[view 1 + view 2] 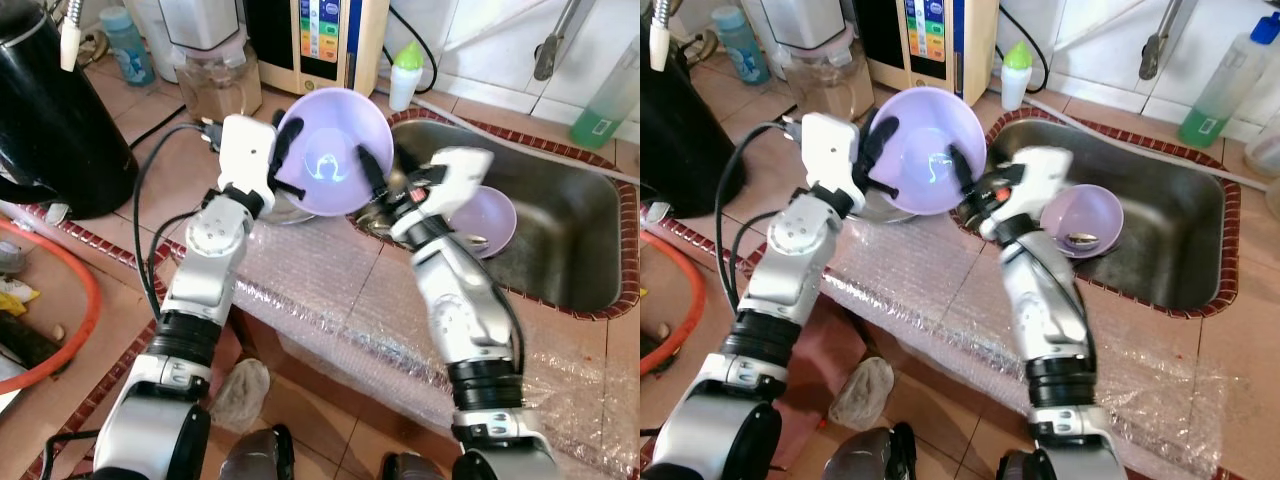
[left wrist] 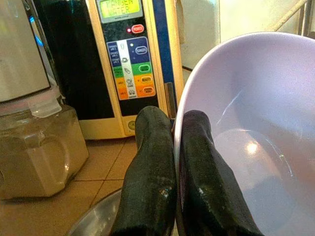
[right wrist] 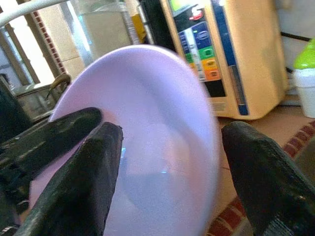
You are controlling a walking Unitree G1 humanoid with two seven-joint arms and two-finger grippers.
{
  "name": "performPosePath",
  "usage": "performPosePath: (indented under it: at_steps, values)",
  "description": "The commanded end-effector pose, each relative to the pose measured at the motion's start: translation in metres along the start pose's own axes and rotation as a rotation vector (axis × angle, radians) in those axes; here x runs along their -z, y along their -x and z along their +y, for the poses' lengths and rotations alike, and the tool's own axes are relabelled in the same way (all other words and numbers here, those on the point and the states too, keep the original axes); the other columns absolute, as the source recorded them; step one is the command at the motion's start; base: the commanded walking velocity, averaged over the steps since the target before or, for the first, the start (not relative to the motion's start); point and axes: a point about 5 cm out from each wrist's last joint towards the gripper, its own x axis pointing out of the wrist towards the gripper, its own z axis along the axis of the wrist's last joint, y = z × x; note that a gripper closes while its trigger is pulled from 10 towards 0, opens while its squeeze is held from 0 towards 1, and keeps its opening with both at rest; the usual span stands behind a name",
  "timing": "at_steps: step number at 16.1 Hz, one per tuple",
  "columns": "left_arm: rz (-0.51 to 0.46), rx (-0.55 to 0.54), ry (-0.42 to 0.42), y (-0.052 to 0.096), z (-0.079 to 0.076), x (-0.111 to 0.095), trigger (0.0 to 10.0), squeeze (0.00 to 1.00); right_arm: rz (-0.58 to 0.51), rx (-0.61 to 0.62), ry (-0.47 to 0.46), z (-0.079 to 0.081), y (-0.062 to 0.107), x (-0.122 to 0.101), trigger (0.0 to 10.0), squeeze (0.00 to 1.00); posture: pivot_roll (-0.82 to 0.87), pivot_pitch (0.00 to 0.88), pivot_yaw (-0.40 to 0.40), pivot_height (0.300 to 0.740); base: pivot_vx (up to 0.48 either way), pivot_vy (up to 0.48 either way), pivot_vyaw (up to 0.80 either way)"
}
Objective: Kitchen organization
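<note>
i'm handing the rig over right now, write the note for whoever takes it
Left hand: shut on the rim of the large lilac plastic bowl, held tilted above the counter's edge by the steel sink.
Right hand: open, fingers straddling the bowl's opposite rim.
Small lilac bowl lies in the sink.
Done: large bowl lifted.
Left: set it down, deal with the small one.

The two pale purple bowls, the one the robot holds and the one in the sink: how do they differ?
The large pale purple plastic bowl is held tilted in the air above the counter, while the smaller purple bowl sits upright in the steel sink. The left gripper pinches the large bowl's rim; nothing grips the smaller one, which holds something metallic. Both share the colour and round shape.
</note>
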Motion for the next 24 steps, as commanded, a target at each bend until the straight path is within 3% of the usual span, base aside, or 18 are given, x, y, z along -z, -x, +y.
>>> performPosePath:
  at_steps: [1,2,8,14,21,22,23,24]
  values:
    - [-0.049,0.003,-0.004,0.0,-0.003,-0.009,0.0,0.0,0.034,0.015,0.033,0.001,-0.003,0.004,4.2,0.0,-0.01,0.074,0.064,0.74,0.0,0.0,0.0]
    - [-0.06,0.006,0.0,0.001,-0.004,-0.011,0.0,0.0,0.05,0.029,0.037,0.0,-0.004,0.007,0.0,0.0,-0.01,0.074,0.061,0.74,0.0,0.0,0.0]
    - [-0.081,0.002,-0.017,0.001,-0.004,-0.013,0.0,0.0,0.154,0.178,0.018,-0.014,-0.011,0.015,0.0,0.0,-0.01,0.072,0.055,0.74,0.0,0.0,0.0]
    - [-0.081,0.003,-0.026,0.003,-0.003,-0.012,0.0,0.0,0.215,0.342,-0.029,-0.034,-0.003,0.025,0.0,0.0,-0.01,0.072,0.05,0.74,0.0,0.0,0.0]
    - [-0.075,0.012,-0.032,-0.001,-0.001,-0.012,0.1,0.0,0.203,0.381,-0.057,-0.039,-0.003,0.024,0.0,0.0,-0.01,0.067,0.066,0.74,0.0,0.0,0.0]
    - [-0.076,0.021,-0.035,-0.001,-0.002,-0.012,4.8,0.9,0.2,0.38,-0.059,-0.039,-0.004,0.023,0.0,0.0,-0.01,0.067,0.066,0.74,0.0,0.0,0.0]
    - [-0.075,0.026,-0.034,-0.001,-0.002,-0.012,10.0,1.0,0.197,0.378,-0.062,-0.038,-0.004,0.022,0.0,0.0,-0.01,0.066,0.064,0.74,0.0,0.0,0.0]
    - [-0.073,0.027,-0.029,-0.001,-0.002,-0.012,10.0,1.0,0.194,0.378,-0.062,-0.039,-0.005,0.021,0.0,0.0,-0.01,0.066,0.064,0.74,0.0,0.0,0.0]
